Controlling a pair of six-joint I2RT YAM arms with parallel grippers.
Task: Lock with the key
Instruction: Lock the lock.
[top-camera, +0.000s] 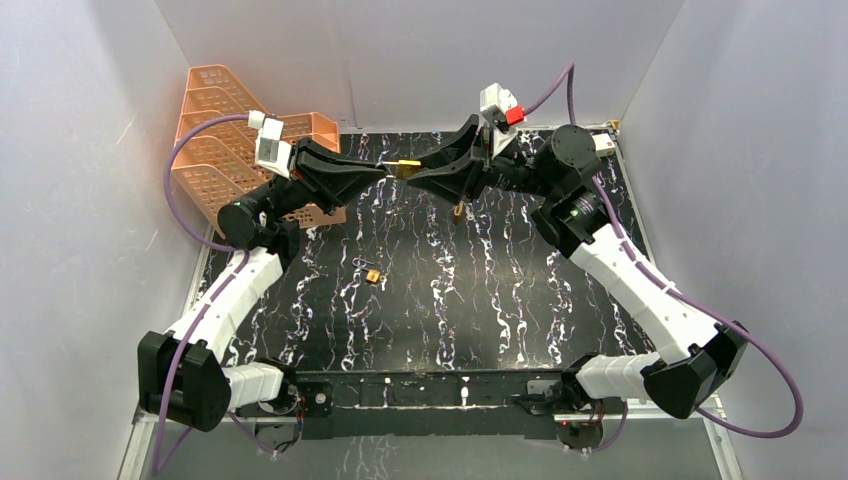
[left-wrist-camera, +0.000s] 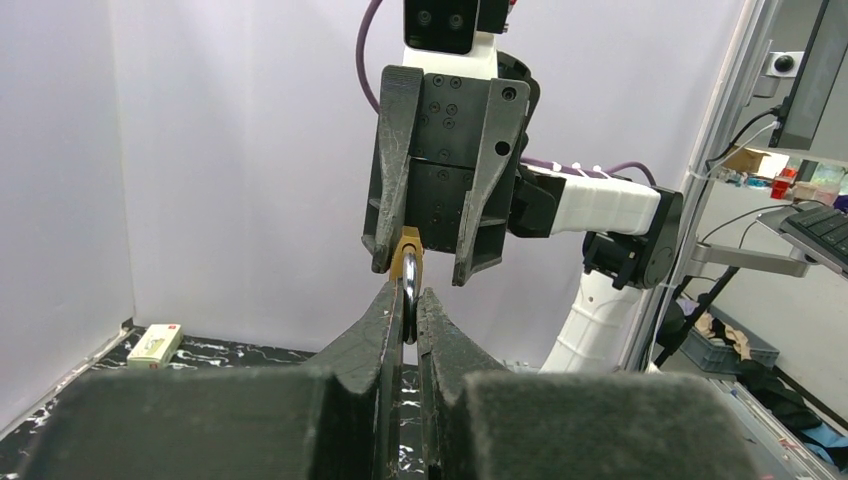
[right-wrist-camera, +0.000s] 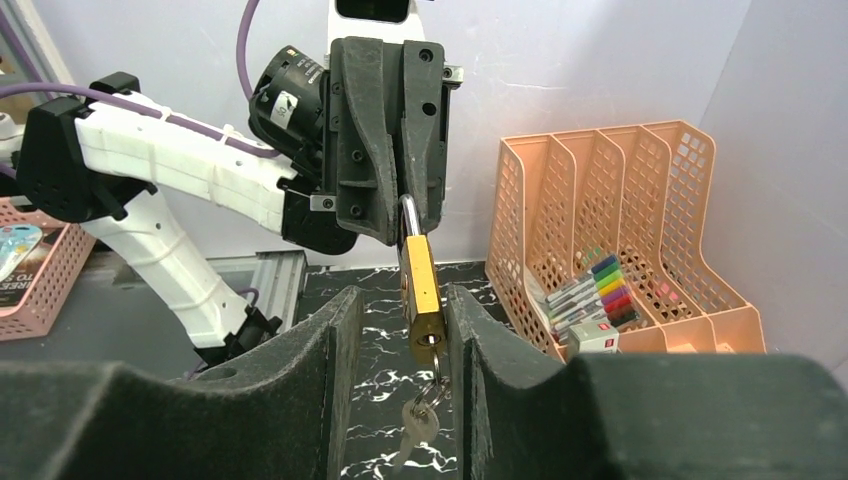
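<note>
My left tool (left-wrist-camera: 410, 296) is clamped on the shackle (right-wrist-camera: 409, 212) of the brass padlock (right-wrist-camera: 422, 285), held in mid-air; my right tool (right-wrist-camera: 403, 297) straddles its body, jaws apart. I judge it heavy, rigid and slick, so I'd grip its body firmly

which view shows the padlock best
Right wrist: the padlock faces the camera, with its brass body, shackle and hanging keys all visible. Left wrist sees it edge-on; the top view shows only a small brass speck.
</note>
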